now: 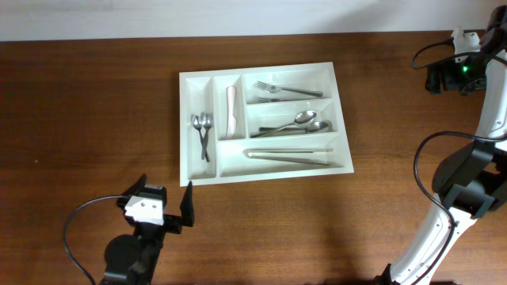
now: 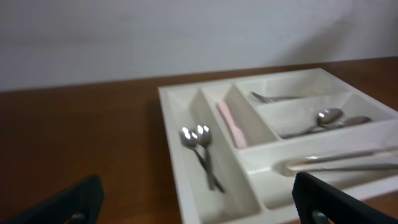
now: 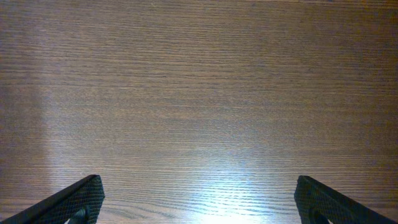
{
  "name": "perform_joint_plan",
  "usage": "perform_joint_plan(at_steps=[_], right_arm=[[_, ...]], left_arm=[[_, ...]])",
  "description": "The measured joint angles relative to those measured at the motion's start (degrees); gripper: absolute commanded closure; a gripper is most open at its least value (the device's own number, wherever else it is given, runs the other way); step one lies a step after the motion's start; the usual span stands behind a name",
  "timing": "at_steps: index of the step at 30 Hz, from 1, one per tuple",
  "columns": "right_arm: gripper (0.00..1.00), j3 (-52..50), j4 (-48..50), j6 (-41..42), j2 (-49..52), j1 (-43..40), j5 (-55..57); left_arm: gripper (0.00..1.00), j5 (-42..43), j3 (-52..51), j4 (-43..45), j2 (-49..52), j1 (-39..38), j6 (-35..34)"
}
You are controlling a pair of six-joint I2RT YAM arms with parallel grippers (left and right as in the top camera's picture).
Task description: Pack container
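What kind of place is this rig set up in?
Probably a lab or test bench rather than a home kitchen: a wooden table against a plain white wall, cabled robot arms at both sides, and a single white cutlery tray holding spoons and forks.

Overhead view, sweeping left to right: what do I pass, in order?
left gripper → two small spoons → pale-handled utensil → right arm. The forks, large spoons and tongs in the container share one stretch, so they are left unordered.
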Motion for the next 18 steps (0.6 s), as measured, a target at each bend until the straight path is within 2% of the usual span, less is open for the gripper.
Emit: perform_joint_plan(at_steps=[4,10,18], right_arm=[[0.01,0.0,0.0,0.0,0.0,0.0,0.0],[0.01,0.0,0.0,0.0,0.0,0.0,0.0],[0.01,0.0,0.0,0.0,0.0,0.0,0.0]], left_arm=[[0.01,1.5,-0.1,0.0,-2.3,3.6,4.4],[0.01,2.6,-3.0,0.9,-6.9,6.6,6.8],[0.01,3.2,-8.4,9.0,-9.1,6.7,7.5]])
